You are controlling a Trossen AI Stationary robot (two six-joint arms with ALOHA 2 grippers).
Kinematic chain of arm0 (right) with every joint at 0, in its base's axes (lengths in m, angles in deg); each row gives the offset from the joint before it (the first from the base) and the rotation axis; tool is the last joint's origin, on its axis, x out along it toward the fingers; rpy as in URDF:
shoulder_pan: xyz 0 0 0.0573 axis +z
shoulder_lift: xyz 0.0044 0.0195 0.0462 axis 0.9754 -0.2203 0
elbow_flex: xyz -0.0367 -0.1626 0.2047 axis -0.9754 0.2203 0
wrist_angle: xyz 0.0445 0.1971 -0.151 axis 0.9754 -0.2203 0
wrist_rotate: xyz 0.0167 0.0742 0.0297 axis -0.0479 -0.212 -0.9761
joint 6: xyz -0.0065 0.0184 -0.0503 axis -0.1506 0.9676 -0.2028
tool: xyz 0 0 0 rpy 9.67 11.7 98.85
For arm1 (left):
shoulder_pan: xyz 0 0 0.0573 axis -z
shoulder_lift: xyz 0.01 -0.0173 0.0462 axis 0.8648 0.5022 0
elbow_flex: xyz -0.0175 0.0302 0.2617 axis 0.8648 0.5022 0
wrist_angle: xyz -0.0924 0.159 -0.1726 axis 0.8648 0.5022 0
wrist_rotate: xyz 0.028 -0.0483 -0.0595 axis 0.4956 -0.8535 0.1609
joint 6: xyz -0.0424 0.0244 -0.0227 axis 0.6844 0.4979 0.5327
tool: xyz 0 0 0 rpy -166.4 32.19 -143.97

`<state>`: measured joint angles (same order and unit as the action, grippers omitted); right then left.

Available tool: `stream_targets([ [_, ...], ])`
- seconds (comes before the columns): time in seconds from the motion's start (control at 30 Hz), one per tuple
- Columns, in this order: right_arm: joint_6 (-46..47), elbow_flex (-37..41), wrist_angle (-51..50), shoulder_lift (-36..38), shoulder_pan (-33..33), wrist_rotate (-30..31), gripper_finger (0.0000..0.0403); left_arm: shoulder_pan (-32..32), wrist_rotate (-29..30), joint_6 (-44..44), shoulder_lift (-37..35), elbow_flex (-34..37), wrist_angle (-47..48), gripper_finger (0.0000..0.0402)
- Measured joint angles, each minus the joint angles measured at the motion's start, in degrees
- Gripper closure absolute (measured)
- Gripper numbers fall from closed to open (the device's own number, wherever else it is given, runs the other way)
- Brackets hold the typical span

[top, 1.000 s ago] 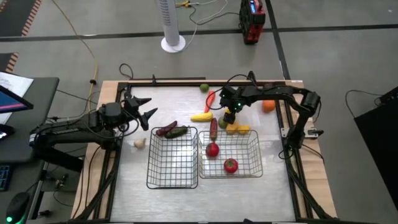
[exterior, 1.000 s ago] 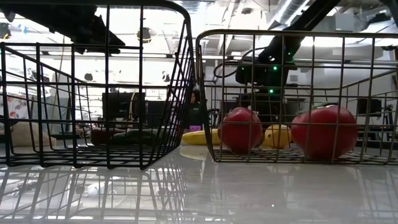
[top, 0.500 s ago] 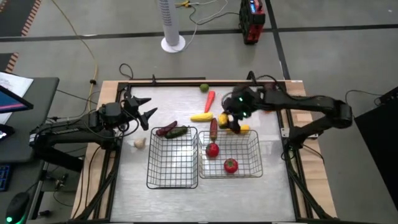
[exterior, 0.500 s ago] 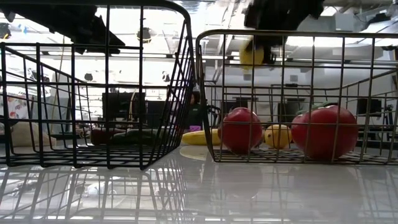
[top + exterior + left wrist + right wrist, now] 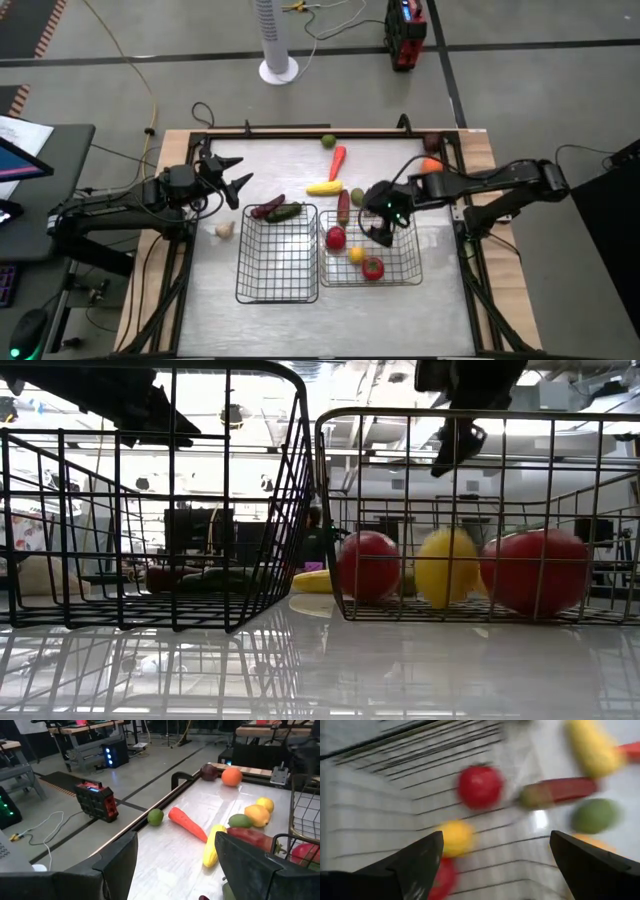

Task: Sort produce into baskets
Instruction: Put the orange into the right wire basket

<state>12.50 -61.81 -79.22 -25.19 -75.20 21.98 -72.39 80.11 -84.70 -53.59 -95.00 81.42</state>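
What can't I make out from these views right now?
- Right wrist view: motion blur smears the yellow fruit in the right basket; its kind is unreadable.
- High view: right gripper covers part of that basket's floor.
- Low view: mesh of the left basket screens the dark produce behind it.
- High view: garlic too small for detail.

You are looking at two arms built of black segments, long slim links joined by thicker rounded joint housings. On your left arm, the left gripper (image 5: 232, 178) ends in two dark fingers, broad at the root and narrowing to pointed tips; close up, the fingers (image 5: 118, 863) are matte black plates with angular, bevelled edges. Black cables loop from that arm's base. Your right arm has the same dark casing, and a green light glows on the wrist behind the right gripper (image 5: 378, 233). Its fingers (image 5: 418, 860) are also flat, black and tapered.
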Motion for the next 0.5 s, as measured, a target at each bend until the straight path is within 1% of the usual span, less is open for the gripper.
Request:
stream_targets([
  [0.07, -1.57, 0.00, -0.72, 0.36, -2.59, 2.69, 0.0016, 0.00, 0.01, -0.39, 0.02, 0.00, -0.23, 0.0145],
  [0.17, -3.73, 0.00, -3.34, 0.47, -8.82, 3.54, 0.0023, 0.00, 0.01, -1.07, 0.00, 0.00, -1.08, 0.0145],
  [0.23, -4.94, 0.00, -6.64, 0.31, -14.05, 4.41, 0.0025, 0.00, 0.04, -1.09, 0.02, 0.00, -1.37, 0.0145],
  [0.37, -4.77, 0.00, -13.37, 0.25, -25.72, 9.83, 0.0026, 0.00, 0.06, -1.95, 0.02, 0.00, -1.54, 0.0145],
  [0.5, -4.03, 2.05, -18.29, 0.06, -37.05, 11.78, 0.0026, 0.00, 0.07, -2.45, 0.00, 0.00, -1.83, 0.0145],
])
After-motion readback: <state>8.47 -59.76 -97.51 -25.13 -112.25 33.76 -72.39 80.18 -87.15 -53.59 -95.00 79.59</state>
